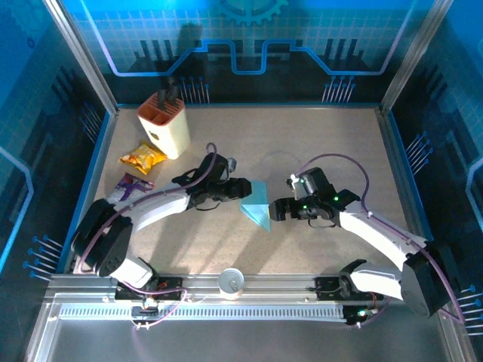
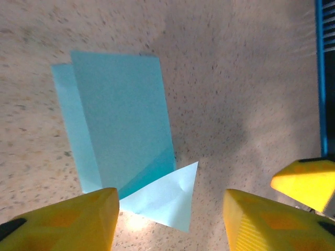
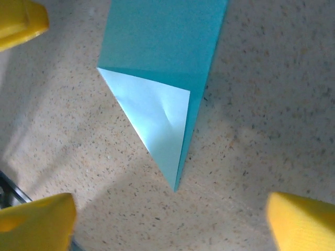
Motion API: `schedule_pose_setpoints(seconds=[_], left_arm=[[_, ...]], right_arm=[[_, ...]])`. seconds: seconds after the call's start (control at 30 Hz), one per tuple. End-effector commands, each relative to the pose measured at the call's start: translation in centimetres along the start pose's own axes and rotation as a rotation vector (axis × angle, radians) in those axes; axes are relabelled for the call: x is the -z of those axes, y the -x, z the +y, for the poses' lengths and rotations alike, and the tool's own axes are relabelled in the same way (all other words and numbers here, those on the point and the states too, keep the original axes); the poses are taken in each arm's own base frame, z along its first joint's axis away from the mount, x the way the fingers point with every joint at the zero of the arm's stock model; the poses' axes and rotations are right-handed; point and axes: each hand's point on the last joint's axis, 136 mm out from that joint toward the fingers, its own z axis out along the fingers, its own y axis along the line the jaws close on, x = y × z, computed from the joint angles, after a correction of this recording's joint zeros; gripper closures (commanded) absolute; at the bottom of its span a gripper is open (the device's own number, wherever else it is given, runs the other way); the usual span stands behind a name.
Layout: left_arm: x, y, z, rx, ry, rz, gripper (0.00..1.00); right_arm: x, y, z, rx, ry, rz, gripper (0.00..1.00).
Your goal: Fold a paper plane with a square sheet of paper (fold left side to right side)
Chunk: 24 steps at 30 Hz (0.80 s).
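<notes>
The light-blue sheet of paper lies partly folded on the speckled worktop at mid-scene, one corner turned in as a pale triangle; the left pincer hangs just left of it, released, fingers apart; the right pincer sits just right of it, also released, grasping nothing.

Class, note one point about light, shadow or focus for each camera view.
Top external: table evenly lit, blue glow behind. Left wrist: left fingers blurred, bright patch below the sheet of paper. Right wrist: paper sharp, soft shadow right of it, right fingers blurred.
</notes>
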Motion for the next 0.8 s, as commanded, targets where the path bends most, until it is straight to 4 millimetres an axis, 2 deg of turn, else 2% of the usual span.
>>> schedule_pose_setpoints(seconds=[0.0,0.13,0.37,0.6,0.77], left_arm=[[1.5,0.1,2.6,0.06,0.039,-0.056,0.38],[2.7,-0.3,4.1,0.122,0.019,-0.089,0.28],[2.8,-1.5,5.8,0.184,0.008,-0.081,0.26],[1.6,-2.0,5.3,0.206,-0.035,-0.025,0.26],[0.2,-1.8,4.7,0.214,-0.066,0.019,0.29]], right_arm=[[-0.2,0.1,0.1,0.035,0.041,-0.022,0.01],[-1.5,0.2,1.1,0.056,0.119,-0.006,0.01],[-3.8,1.8,2.5,0.099,0.205,0.012,0.0],[-6.3,3.1,2.6,0.111,0.227,0.031,0.1],[-7.6,3.2,2.2,0.101,0.221,0.048,0.16]])
